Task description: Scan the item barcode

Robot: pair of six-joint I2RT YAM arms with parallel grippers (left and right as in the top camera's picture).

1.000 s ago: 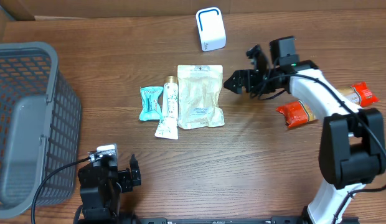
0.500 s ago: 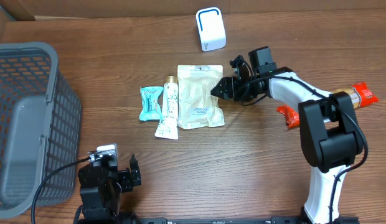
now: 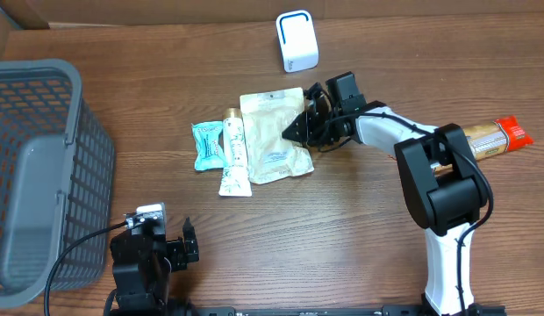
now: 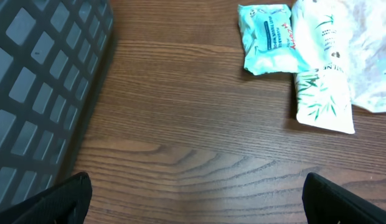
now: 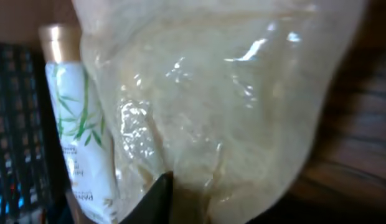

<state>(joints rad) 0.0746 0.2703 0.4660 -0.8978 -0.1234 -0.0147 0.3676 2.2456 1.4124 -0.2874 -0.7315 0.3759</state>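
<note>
Overhead: right pincer (image 3: 296, 132) on pouch (image 3: 268, 140) edge.

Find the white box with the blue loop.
Overhead view: the white blue-looped box sits on the far side, right of centre, beyond the beige plastic pouch and right pincer.

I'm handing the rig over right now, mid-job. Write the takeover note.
Left pincer: open, empty, low near the table's front, away from the items.
Right pincer: at the right edge of the cream plastic pouch; grip unconfirmed.
Items: pouch lies mid-table beside the white leaf-print tube and teal packet; the white box with blue loop, likely the scanner, stands behind them.
Done: pouch reached.
Left: lift it and show its barcode to the scanner.
</note>
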